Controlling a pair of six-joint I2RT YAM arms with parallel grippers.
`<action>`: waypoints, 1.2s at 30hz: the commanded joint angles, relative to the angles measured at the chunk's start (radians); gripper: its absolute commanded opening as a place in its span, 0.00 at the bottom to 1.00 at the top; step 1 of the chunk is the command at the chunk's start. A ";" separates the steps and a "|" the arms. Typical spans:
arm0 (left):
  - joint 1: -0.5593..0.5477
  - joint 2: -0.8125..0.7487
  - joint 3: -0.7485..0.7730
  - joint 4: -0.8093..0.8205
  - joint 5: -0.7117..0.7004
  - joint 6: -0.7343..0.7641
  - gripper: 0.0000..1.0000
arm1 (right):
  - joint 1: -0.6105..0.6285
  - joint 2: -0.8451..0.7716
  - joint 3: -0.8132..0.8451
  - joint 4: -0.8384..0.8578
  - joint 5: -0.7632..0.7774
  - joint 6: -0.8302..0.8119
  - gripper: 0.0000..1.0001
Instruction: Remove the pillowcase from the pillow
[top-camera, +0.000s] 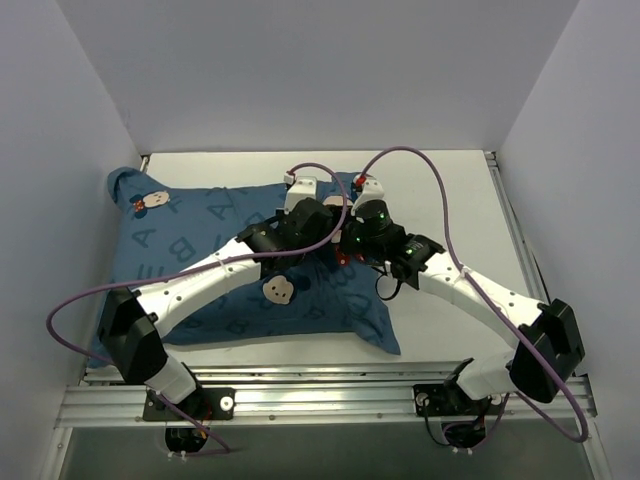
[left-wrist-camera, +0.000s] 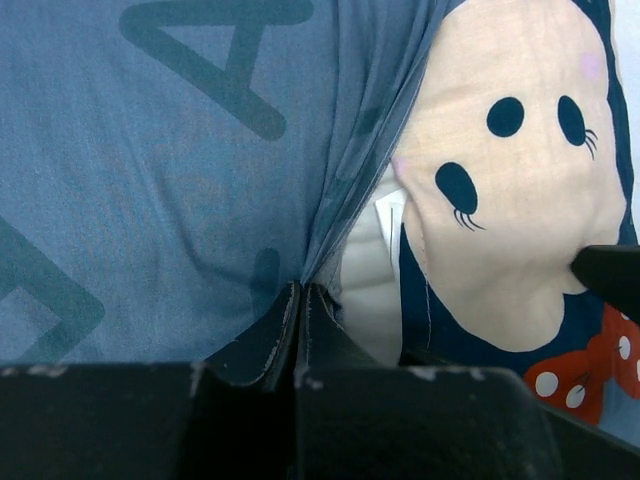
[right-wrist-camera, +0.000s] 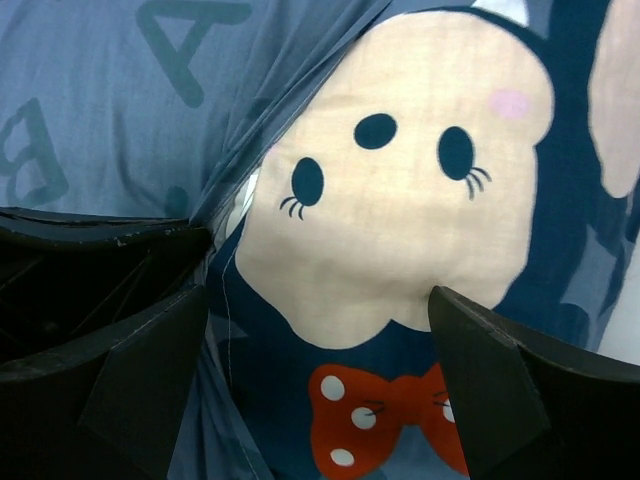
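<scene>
Left gripper (left-wrist-camera: 298, 295) pinching pillowcase (left-wrist-camera: 150, 210), right gripper (right-wrist-camera: 318, 300) spread

- The pillowcase (top-camera: 190, 250), dark blue with darker letters and mouse faces with red bows, is lying stuffed across the left and middle of the table (top-camera: 450, 190). Its far-left corner is bunching up at the table's far-left corner.
- Right of its middle, a fold of the fabric is standing up in a taut ridge, opening a slit.
- The pillow (left-wrist-camera: 368, 290) is showing only as a pale white strip in that slit.
</scene>
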 joint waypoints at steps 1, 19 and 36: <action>0.027 -0.030 -0.041 -0.068 -0.009 -0.011 0.02 | 0.023 0.041 0.033 0.020 0.020 0.013 0.87; 0.165 -0.157 -0.228 -0.054 0.007 -0.005 0.02 | -0.302 -0.169 -0.270 -0.229 0.219 0.105 0.00; 0.182 -0.225 -0.233 -0.036 0.154 0.014 0.03 | -0.490 -0.084 -0.516 0.294 -0.525 0.125 0.00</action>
